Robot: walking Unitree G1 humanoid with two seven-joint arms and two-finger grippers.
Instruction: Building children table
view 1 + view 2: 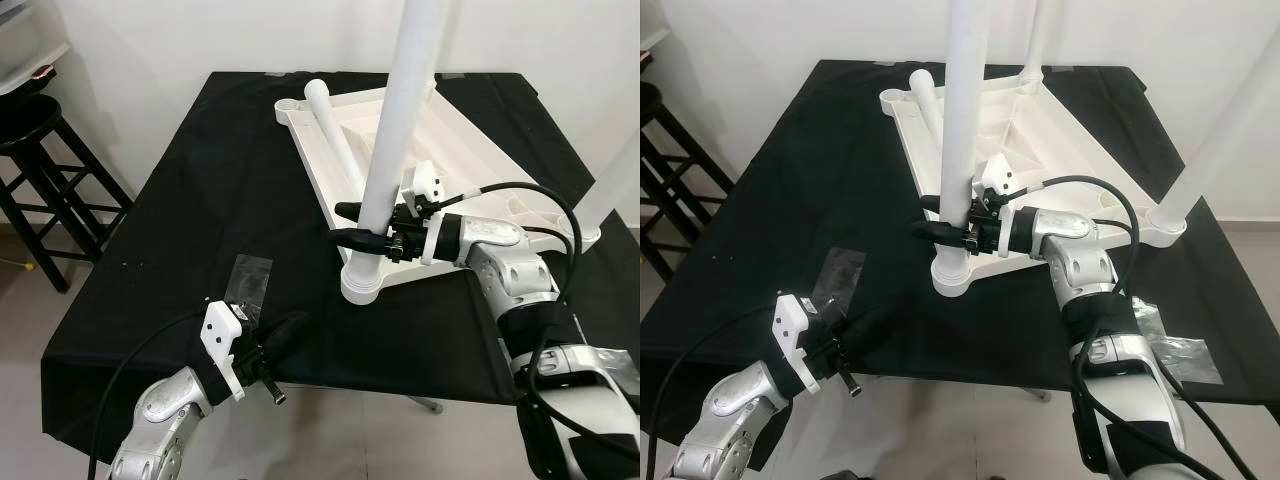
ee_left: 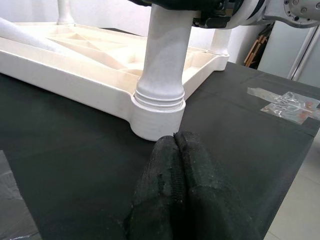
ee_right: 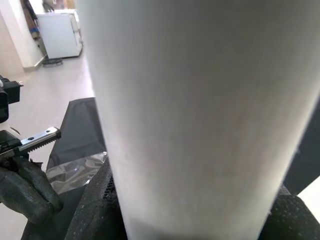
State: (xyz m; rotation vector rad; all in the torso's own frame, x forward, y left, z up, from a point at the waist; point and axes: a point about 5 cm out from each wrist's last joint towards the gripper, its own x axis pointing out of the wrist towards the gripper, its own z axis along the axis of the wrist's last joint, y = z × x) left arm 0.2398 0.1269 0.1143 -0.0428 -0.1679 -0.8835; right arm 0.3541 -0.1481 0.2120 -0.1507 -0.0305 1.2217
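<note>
Three white legs already stand upright in the corners of the upturned white table top [image 1: 470, 150], which lies with its ribbed underside up on the black-covered desk [image 1: 200, 190]. I take this top as the landmark. The near leg [image 1: 395, 150] rises from the socket at the corner of the top closest to the robot. The right gripper [image 1: 372, 232] is clamped around this leg just above the socket, and in the right wrist view the leg [image 3: 200, 110] sits between the dark pads. I judge this low hold is chosen so the leg can be turned or pressed firmly into its socket without leaning. The second leg [image 1: 1220, 130] stands at the top's right corner. A fourth leg [image 1: 335, 135] lies loose inside the top, along its left rim, probably kept there so it does not roll off the desk while it waits its turn.

The left gripper [image 1: 285, 335] rests low near the front edge of the desk, in front of the top and apart from it, with its fingers pressed together and holding nothing. It points toward the near socket, which seems only a waiting position. A clear plastic bag [image 1: 248, 282] lies flat on the cloth just beside it. A black stool [image 1: 40, 170] stands on the floor, well to the left of the top.
</note>
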